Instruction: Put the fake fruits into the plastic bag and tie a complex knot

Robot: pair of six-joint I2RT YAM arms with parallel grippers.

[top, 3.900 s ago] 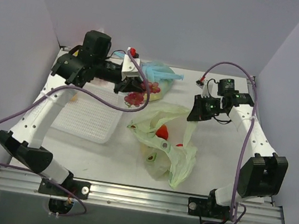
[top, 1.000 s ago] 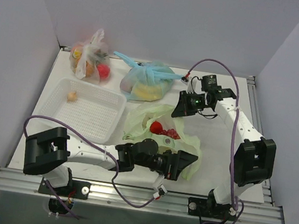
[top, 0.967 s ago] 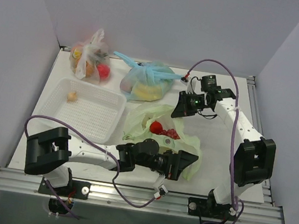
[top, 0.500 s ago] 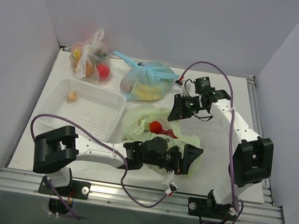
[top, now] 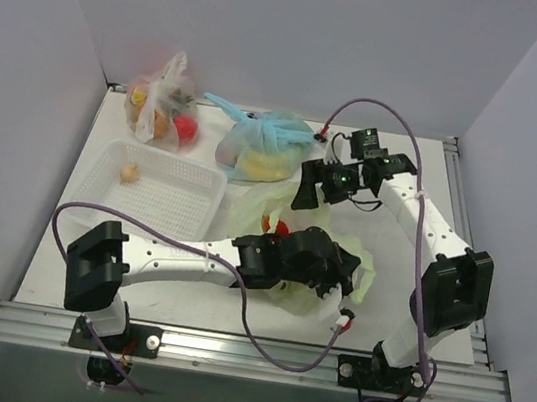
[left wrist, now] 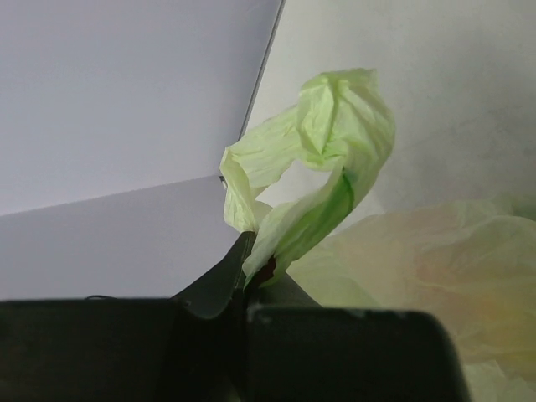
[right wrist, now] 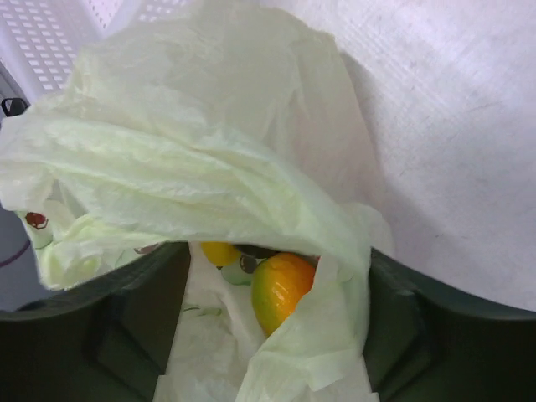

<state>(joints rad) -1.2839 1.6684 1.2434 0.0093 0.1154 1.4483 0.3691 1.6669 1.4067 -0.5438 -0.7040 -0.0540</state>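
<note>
Firmly, the left gripper (left wrist: 249, 266) pinches the plastic bag (left wrist: 335, 126)

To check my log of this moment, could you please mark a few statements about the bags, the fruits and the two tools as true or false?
1. The left tool is shut on a strip of the thin pale green plastic bag. True.
2. The right tool is shut on a red toy fruit. False: it is open, its fingers spread over the green bag.
3. One small orange-yellow toy fruit lies in the white perforated plastic basket. True.
4. The green bag holds nothing. False: a rounded orange-yellow toy fruit shows inside it in the right wrist view.
</note>
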